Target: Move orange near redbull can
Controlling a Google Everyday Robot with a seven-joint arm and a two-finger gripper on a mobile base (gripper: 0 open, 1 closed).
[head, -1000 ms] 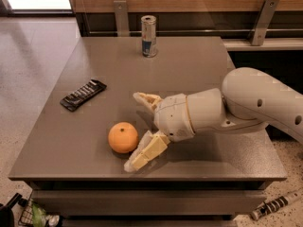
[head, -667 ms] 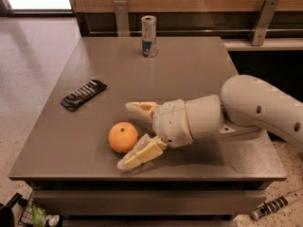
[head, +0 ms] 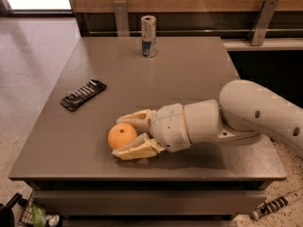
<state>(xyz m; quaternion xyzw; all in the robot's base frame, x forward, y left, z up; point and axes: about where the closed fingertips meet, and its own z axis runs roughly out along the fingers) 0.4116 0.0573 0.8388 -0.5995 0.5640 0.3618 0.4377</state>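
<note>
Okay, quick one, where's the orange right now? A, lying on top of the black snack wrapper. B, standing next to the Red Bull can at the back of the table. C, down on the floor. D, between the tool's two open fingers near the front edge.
D: the orange sits on the table between the open fingers of the tool near the front edge, far from the redbull can at the back.

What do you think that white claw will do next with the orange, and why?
Probably close its fingers on the orange. The gripper lies low over the table with one finger on each side of the fruit, open, so the fruit sits between them but does not look squeezed yet. The redbull can stands far off at the back edge, so the orange must be gripped before it can be carried there.
</note>
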